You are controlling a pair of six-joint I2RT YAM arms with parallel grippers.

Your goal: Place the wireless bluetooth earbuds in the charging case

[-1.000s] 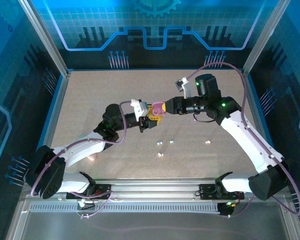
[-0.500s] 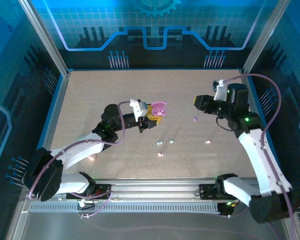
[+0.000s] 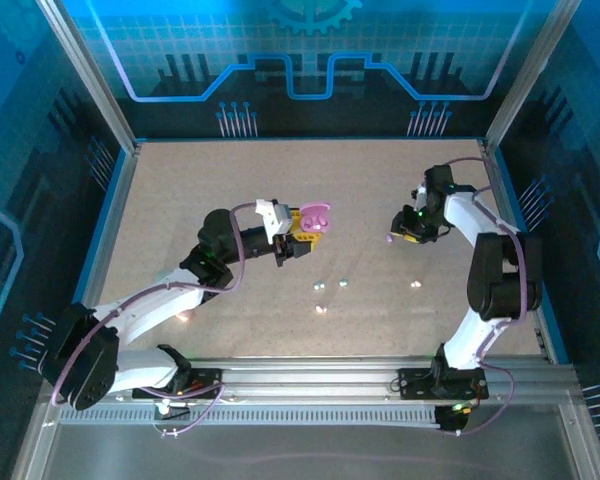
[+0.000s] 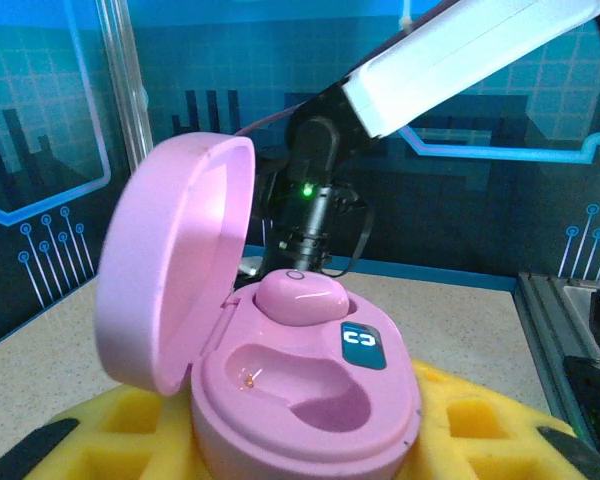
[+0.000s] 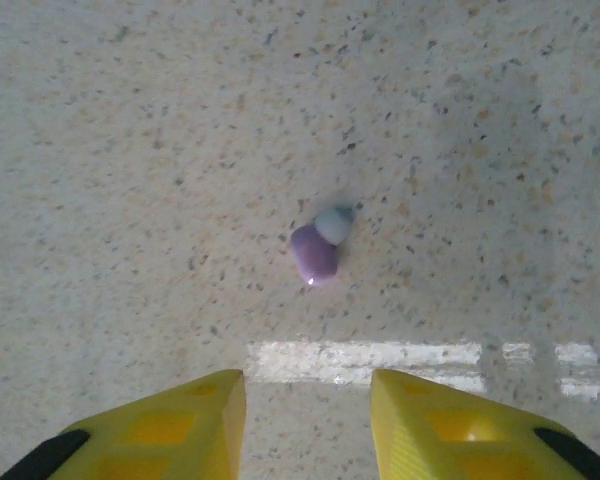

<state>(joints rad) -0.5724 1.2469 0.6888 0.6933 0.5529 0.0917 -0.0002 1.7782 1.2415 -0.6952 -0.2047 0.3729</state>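
An open pink charging case sits between my left gripper's yellow fingers, which are shut on it. Its lid stands up at the left. One pink earbud is seated in the far socket, and the near socket is bare. From above, the case is held near the centre. A second earbud, purple with a pale tip, lies loose on the table, just ahead of my open right gripper. In the top view this earbud lies just left of that gripper.
The speckled table has a raised blue rim and metal corner posts. Several small pale glints dot the surface between the arms. A bright reflected strip lies between the loose earbud and the right fingertips.
My right gripper has left the case, swung to the right and come down over a loose earbud on the table. The left arm with the case has hardly moved.
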